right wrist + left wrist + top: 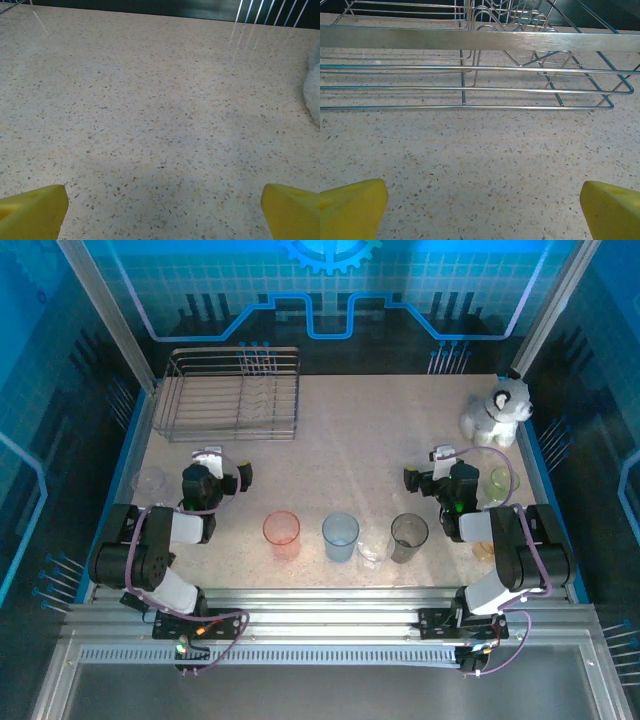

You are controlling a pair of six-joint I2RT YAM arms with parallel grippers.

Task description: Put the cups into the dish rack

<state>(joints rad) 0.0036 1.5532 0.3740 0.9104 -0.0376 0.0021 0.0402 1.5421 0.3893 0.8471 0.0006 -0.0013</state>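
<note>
The silver wire dish rack (232, 392) stands at the back left with no cups in it. A red-pink cup (282, 531), a blue cup (340, 533), a small clear cup (371, 550) and a smoky grey cup (408, 536) stand in a row near the front. A green cup (499, 481) and an amber cup (484, 548) sit by the right arm, a clear cup (150, 482) by the left arm. My left gripper (225, 466) is open just in front of the rack (470, 45), with bare table between its yellow fingertips (350, 207). My right gripper (426, 466) is open over bare table (160, 125).
A white-grey plush toy (497, 412) sits at the back right; its edge shows in the right wrist view (314, 90). Metal frame posts and blue panels wall in the table. Open tabletop lies between the rack and the toy.
</note>
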